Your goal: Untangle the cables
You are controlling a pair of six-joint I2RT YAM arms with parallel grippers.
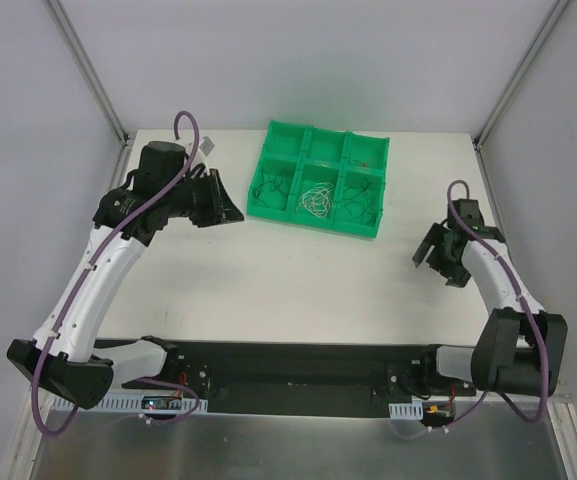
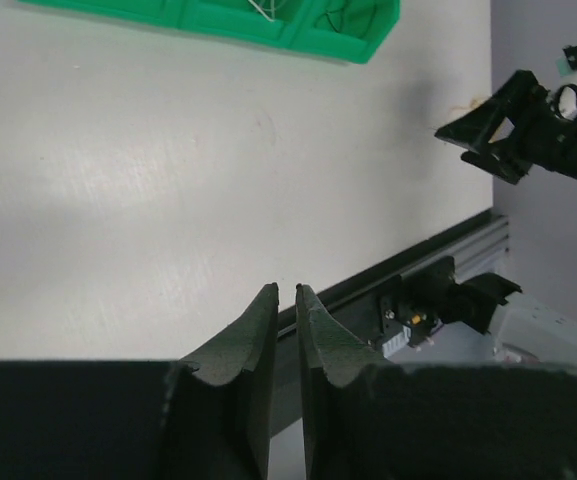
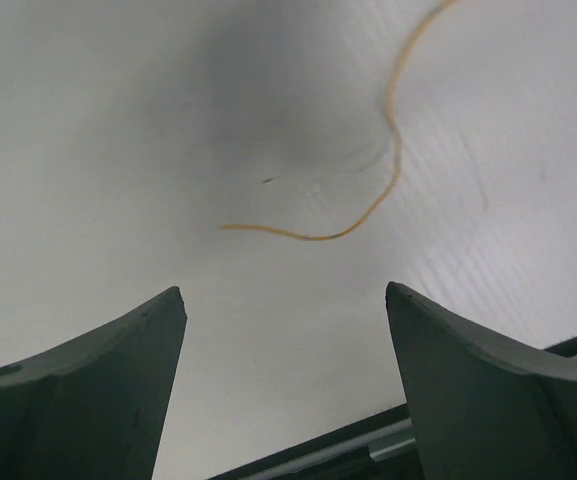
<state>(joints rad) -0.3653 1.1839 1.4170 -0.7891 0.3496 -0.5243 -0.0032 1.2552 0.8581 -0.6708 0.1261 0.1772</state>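
On the near right of the table (image 1: 298, 290), the right gripper (image 3: 283, 290) is held wide apart above the surface, and a single orange cable (image 3: 368, 212) is seen lying curled just beyond its fingertips, untouched. Farther back on the left, the left gripper (image 2: 286, 290) is closed to a thin slit, with nothing between its fingers. At the far side, the other cables (image 1: 316, 200) are kept in compartments of the green tray (image 1: 308, 222).

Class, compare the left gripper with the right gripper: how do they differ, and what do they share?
The left gripper is nearly shut; the right gripper stands wide open. The left gripper hovers high above the table; the right gripper is low over it, facing a loose orange cable. Both hold nothing.
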